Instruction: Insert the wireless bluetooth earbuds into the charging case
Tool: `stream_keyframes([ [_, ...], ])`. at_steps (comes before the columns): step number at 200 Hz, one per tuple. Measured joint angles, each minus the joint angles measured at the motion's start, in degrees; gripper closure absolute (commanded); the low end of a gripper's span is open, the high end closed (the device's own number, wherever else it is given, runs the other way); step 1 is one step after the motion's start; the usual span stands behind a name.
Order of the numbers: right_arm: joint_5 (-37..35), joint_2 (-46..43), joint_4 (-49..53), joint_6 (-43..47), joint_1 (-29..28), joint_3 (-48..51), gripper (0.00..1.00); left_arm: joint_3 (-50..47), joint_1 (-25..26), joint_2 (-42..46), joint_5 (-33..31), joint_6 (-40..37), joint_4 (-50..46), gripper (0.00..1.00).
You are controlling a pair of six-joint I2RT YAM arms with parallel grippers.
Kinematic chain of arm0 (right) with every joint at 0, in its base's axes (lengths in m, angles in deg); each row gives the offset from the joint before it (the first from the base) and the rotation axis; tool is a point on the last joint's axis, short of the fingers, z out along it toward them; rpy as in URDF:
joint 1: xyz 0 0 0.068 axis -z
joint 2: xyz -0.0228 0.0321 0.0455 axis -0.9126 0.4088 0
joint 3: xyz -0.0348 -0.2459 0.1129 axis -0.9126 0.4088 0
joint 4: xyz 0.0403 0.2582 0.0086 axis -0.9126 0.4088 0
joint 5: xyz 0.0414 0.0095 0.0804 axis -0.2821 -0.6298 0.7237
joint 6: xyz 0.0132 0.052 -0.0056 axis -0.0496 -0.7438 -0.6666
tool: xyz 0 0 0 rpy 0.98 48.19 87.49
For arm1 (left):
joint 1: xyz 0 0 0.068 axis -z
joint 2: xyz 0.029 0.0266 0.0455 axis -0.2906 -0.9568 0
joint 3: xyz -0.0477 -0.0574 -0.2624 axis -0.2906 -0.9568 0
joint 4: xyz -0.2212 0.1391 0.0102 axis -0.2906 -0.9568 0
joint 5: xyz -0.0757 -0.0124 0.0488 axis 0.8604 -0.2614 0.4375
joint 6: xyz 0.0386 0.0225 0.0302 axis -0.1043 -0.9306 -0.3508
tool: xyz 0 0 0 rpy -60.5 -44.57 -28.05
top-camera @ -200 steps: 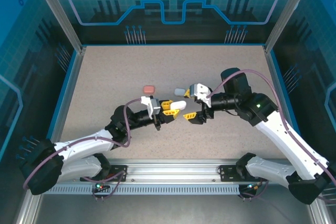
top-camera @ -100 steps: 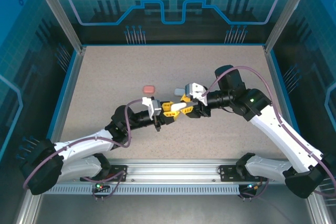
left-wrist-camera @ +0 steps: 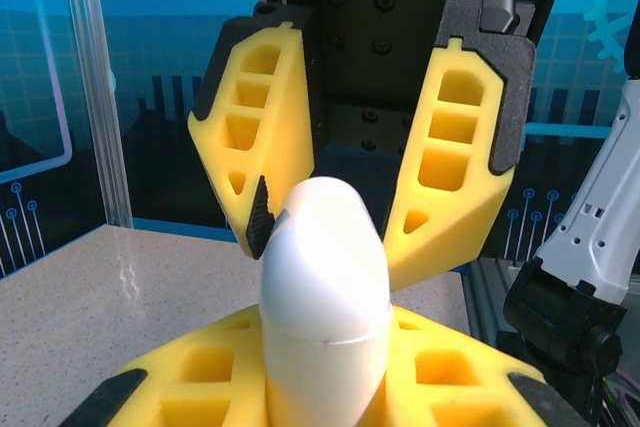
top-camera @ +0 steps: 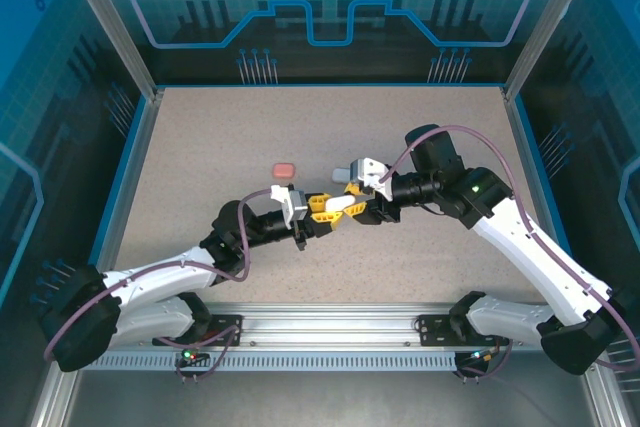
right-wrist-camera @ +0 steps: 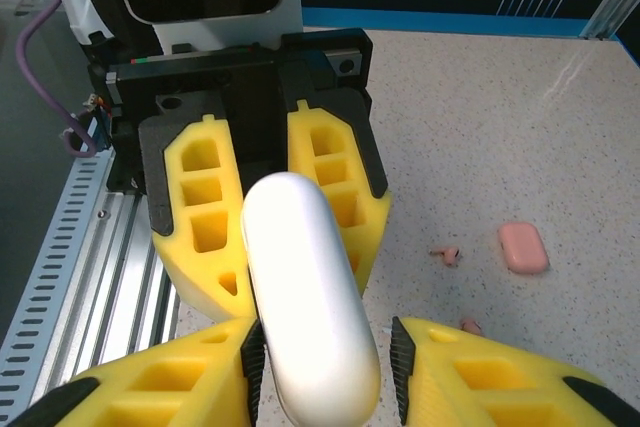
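The left pincer point(top-camera: 330, 210) clamps one end of the white pebble-shaped plastic charging case point(left-wrist-camera: 325, 287) above the speckled desk point(top-camera: 200, 147). This presents it to the right pincer point(right-wrist-camera: 325, 357), whose jaws straddle the other end, spread and not visibly pinching, probably to take over the case. In the right wrist view, two tiny salmon-red stemmed earbuds point(right-wrist-camera: 445, 254) lie on the desk at the case's three o'clock, near a salmon pebble-shaped case point(right-wrist-camera: 523, 247).

overhead view, wrist close-ups sharing charging case point(left-wrist-camera: 325, 292)
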State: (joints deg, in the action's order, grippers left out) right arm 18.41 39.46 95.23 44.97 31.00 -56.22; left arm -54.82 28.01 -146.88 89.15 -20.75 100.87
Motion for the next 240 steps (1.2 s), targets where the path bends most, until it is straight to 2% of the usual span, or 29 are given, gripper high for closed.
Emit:
stream_keyframes([
  [72, 0.04, 0.39, 0.42, -0.9, -0.07, 0.02, 0.69, 0.0, 0.0, 0.0, -0.37, 0.02, -0.39, 0.97],
  [84, 0.0, 0.39, 0.48, -1.33, -0.04, 0.02, 0.68, 0.0, 0.0, 0.0, -0.37, 0.02, -0.48, 0.86],
  [101, -0.17, 0.26, 0.0, -2.16, -0.04, 0.37, 0.68, -0.04, 0.0, 0.04, -0.7, -0.09, -0.55, 0.6],
  [146, -4.0, -0.7, -0.79, -4.37, 0.9, 2.43, 0.68, -1.46, 0.0, 3.23, -4.35, -4.09, -3.23, 0.37],
  [198, -9.03, -0.15, -0.74, -6.88, 5.25, 6.56, 0.7, -4.85, 0.0, 11.93, -7.85, -7.76, -12.41, 0.31],
  [222, -9.6, 3.56, -0.74, -8.11, 7.26, 8.7, 0.76, -6.14, 0.0, 16.04, -9.81, -8.74, -16.48, 0.31],
  [240, -9.33, 7.76, -0.79, -9.14, 8.98, 10.23, 0.77, -6.49, 0.0, 18.71, -11.26, -9.38, -18.62, 0.31],
])
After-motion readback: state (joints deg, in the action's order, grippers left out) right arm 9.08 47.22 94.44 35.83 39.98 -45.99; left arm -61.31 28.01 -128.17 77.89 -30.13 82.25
